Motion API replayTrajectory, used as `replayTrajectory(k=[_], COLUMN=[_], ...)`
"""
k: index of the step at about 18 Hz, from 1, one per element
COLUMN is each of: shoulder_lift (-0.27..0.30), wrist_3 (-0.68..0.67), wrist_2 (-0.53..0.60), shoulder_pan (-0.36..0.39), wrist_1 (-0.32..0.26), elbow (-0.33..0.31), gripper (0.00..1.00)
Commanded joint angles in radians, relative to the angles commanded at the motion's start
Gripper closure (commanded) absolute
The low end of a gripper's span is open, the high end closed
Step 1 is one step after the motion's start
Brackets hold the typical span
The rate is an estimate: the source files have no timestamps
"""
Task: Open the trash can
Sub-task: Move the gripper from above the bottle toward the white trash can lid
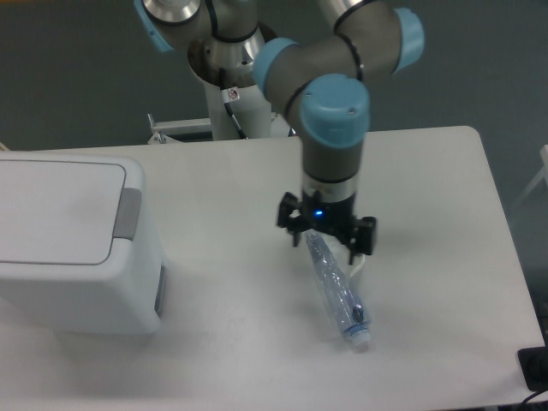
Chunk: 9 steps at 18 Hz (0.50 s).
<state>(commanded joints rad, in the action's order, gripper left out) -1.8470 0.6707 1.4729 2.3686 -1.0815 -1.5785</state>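
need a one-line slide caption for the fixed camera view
UR5e gripper poised over a crushed clear plastic bottle on the white table, with the white trash can lid closed at left.

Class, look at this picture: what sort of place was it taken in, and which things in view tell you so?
Probably a robotics lab or test bench. A robot arm on a pedestal reaches over a plain white table that holds a white trash can and a crushed clear bottle, over bare grey floor.

A white counter with rounded corners fills most of the view; beyond its edges lies dark grey floor, evenly lit
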Motion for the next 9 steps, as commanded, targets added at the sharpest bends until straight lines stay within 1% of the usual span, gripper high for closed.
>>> replayTrajectory(k=[1, 6, 7, 9], shoulder_lift=[0.021, 0.064, 0.072, 0.075], wrist_3=[-0.063, -0.249, -0.272, -0.318], wrist_2=[-0.046, -0.198, -0.23, -0.272], shoulder_pan=[-0.003, -0.017, -0.017, -0.019], wrist_1=[-0.002, -0.011, -0.026, -0.092], elbow=[0.005, 0.026, 0.041, 0.08], gripper=[0.0, 0.0, 0.0, 0.0])
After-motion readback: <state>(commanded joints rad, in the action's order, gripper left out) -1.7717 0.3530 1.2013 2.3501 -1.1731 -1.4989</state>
